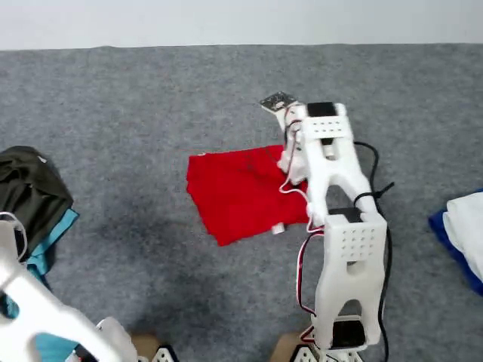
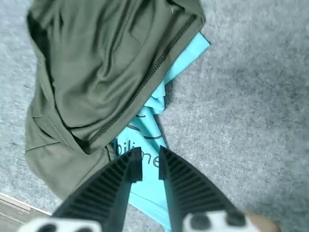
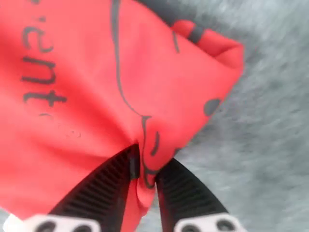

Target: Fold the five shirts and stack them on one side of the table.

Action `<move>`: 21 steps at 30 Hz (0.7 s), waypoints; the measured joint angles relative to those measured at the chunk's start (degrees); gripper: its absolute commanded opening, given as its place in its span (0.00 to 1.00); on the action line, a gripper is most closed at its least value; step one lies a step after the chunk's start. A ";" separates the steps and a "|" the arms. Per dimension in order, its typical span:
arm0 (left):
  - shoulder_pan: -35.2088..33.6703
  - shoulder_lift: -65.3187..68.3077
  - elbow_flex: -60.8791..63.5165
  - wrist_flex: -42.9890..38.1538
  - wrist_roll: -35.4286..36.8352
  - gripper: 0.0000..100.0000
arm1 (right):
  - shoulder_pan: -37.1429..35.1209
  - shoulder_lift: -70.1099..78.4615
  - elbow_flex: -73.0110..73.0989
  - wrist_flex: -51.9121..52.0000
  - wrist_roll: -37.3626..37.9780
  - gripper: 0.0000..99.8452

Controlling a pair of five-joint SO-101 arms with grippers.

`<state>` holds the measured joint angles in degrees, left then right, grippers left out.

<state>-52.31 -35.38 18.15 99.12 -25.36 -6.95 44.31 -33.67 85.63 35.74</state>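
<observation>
A red shirt [image 1: 241, 192] lies partly folded mid-table. My right gripper [image 3: 143, 171] is shut on a pinched fold of the red shirt [image 3: 96, 87] near its edge, and the cloth bunches between the fingers. In the high view the right gripper [image 1: 290, 167] sits at the shirt's right edge. A dark olive shirt [image 2: 101, 72] lies crumpled on a teal shirt [image 2: 147, 128] at the table's left. My left gripper [image 2: 150, 163] hovers over the teal shirt, open by a narrow gap with nothing between its fingers.
The olive shirt [image 1: 30, 185] and teal shirt [image 1: 56, 230] sit at the left edge in the high view. A blue shirt [image 1: 453, 241] and a white shirt [image 1: 469, 222] lie at the right edge. Grey carpet-like tabletop [image 1: 136, 113] surrounds them.
</observation>
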 measured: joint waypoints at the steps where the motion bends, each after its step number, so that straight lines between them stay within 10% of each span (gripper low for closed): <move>1: 0.00 -0.70 0.09 0.09 0.00 0.07 | 0.26 0.00 -1.23 0.00 2.90 0.01; 16: 0.00 -12.22 13.01 0.09 0.00 0.07 | -7.38 2.29 -12.66 -15.65 20.92 0.02; 21: 0.00 -17.05 14.42 0.09 0.00 0.07 | -9.32 3.96 -12.66 -17.67 20.92 0.21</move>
<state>-52.31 -52.44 32.57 99.21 -25.36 -16.26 48.26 -46.33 67.96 56.66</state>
